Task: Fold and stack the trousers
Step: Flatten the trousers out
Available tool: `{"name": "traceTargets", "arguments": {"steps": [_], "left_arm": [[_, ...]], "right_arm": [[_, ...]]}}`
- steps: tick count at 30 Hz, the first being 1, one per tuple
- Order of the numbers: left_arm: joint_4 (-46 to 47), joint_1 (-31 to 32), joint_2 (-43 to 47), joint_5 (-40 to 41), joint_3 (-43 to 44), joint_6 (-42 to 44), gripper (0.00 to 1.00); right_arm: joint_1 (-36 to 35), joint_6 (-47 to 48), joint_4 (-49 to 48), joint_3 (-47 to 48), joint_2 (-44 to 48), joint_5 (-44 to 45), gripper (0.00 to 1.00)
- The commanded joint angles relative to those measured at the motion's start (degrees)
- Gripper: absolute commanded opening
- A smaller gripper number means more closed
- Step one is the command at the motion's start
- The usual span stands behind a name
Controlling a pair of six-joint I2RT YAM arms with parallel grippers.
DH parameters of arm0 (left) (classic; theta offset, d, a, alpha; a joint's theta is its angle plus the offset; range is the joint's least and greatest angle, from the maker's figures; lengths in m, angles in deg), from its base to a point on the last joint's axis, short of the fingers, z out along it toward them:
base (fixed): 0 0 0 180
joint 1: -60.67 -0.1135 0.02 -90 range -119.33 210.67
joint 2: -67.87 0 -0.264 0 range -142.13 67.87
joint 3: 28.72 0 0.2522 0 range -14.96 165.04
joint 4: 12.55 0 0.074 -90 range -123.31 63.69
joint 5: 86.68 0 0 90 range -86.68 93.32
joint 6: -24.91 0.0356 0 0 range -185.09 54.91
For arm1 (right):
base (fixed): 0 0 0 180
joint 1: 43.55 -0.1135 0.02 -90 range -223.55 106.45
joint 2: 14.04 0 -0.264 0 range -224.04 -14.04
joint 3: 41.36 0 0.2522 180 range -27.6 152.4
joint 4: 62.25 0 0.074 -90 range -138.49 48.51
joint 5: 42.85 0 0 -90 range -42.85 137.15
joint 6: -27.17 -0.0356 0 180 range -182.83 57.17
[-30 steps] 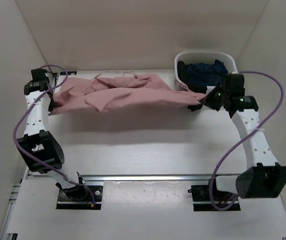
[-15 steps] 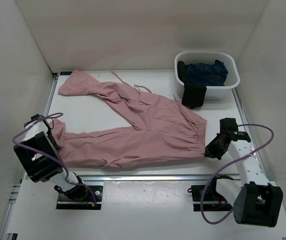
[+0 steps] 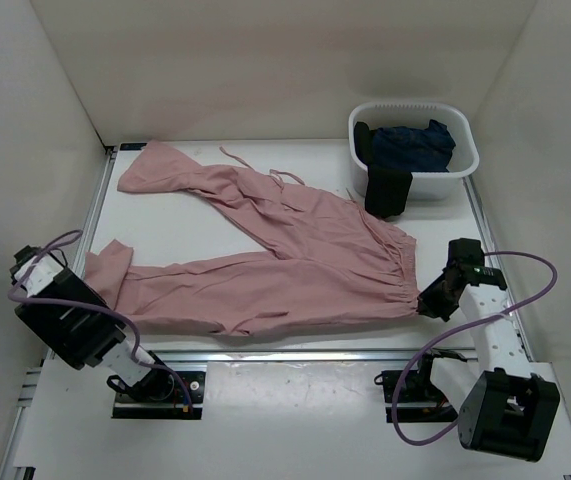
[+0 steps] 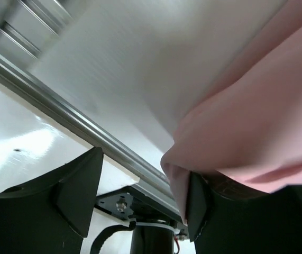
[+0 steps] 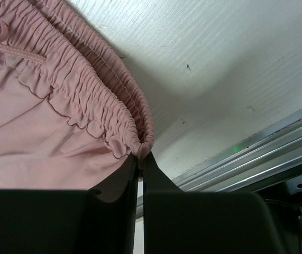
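The dusty-pink trousers [image 3: 295,260] lie spread on the white table, one leg running to the far left, the other toward the near left. My right gripper [image 3: 433,300] is shut on the gathered waistband [image 5: 124,119] at its near right corner, and the fabric is pinched between the fingertips [image 5: 140,156]. My left gripper [image 4: 143,169] stands open at the near left by the leg's hem [image 3: 105,262]. In the left wrist view, pink fabric [image 4: 256,121] drapes over the right finger [image 4: 195,203], and the left finger is bare.
A white basket [image 3: 462,163] stands at the back right with a dark navy garment [image 3: 410,145] in it; a dark piece [image 3: 388,192] hangs over its front wall. Metal rails [image 3: 295,355] run along the table's near edge.
The trousers were drawn from the back of the table toward the front and laid out. My left gripper has opened, let go of the leg hem and drawn back left. The right keeps its grip.
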State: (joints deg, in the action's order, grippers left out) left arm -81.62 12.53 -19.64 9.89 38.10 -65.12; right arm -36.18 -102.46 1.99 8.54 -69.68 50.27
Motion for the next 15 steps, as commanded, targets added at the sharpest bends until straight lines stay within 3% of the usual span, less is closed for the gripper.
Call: {"name": "traceTargets", "arguments": {"steps": [1, 8, 10, 12, 15], "left_arm": [[3.1, -0.82, 3.66, -0.5, 5.21, 0.03, 0.7], [3.1, -0.82, 2.87, -1.12, 6.53, 0.03, 0.76], [3.1, -0.82, 2.07, -1.65, 5.92, 0.03, 0.76], [3.1, -0.82, 2.07, -2.17, 5.21, 0.03, 0.81], [3.72, -0.82, 1.37, -2.7, 3.9, 0.03, 0.82]], "right_arm": [[0.88, 2.19, -0.29, 0.25, -0.61, 4.0, 0.0], [2.55, 3.34, 1.9, 1.91, -1.14, 8.04, 0.0], [3.6, 0.98, 4.71, 3.14, -1.14, 12.6, 0.0], [4.75, -0.43, 4.72, 4.99, 0.87, 14.54, 0.0], [4.75, 0.17, 4.01, 6.92, -0.34, 12.46, 0.0]]}}
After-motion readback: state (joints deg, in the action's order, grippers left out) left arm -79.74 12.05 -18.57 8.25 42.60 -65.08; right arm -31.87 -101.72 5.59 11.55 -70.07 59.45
